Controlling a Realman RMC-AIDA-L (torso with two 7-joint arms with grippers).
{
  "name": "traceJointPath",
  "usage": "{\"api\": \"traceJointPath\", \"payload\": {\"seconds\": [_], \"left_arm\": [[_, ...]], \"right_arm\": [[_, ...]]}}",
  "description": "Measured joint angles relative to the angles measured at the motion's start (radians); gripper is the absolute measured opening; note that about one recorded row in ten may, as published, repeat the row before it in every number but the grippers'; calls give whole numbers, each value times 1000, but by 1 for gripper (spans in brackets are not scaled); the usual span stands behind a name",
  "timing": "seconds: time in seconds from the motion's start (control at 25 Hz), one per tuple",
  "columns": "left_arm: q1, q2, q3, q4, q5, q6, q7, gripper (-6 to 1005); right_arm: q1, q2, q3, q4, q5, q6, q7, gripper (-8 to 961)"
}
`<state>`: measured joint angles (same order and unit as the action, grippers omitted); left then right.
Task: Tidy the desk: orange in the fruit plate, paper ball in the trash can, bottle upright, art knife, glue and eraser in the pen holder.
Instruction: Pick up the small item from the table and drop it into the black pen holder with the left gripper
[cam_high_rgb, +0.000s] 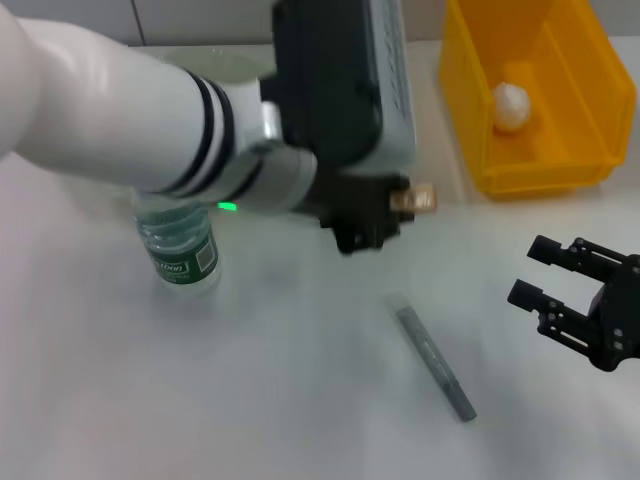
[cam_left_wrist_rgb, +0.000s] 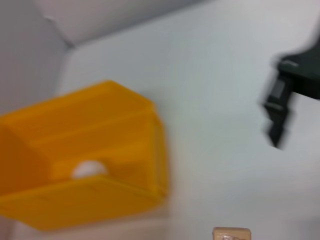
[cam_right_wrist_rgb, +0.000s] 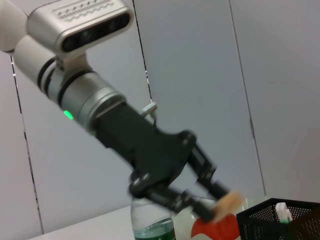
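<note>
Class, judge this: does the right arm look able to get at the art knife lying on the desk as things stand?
Probably yes. The right gripper hangs open beside the art knife, with bare desk between them. The left gripper, shut on the eraser, is held above and farther back, so it likely leaves the way free.

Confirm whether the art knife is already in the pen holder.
No; the art knife lies flat on the table in the head view, outside any container.

white table (cam_high_rgb: 300, 400) | bottle (cam_high_rgb: 180, 255) stands upright, left | art knife (cam_high_rgb: 433, 356) lies flat, center-right | trash can (cam_high_rgb: 530, 90) sits far right, well apart
</note>
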<state>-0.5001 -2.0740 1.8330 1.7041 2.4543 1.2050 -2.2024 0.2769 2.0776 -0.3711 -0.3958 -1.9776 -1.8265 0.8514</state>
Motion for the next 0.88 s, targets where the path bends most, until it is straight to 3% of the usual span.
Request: {"api": "traceJointPath", "payload": {"seconds": [0.32,0.44,0.48,0.88], "left_arm": [[26,-2,-6,-41,-20,-192,-29,264],[51,-3,-6,-49,-54,-292,-45,264],[69,-3,-5,-76,-100,-387,-56,264],[94,-3,19,-172,-163,-554,-69,264]], "right_arm": [[8,1,-2,6,-4,-1,4,569],[10,1,-3,8,-4,-1,5,569],[11,1,-4,9,-4,-2,6,569],[14,2,-3,23,-3,-2,8,570]]}}
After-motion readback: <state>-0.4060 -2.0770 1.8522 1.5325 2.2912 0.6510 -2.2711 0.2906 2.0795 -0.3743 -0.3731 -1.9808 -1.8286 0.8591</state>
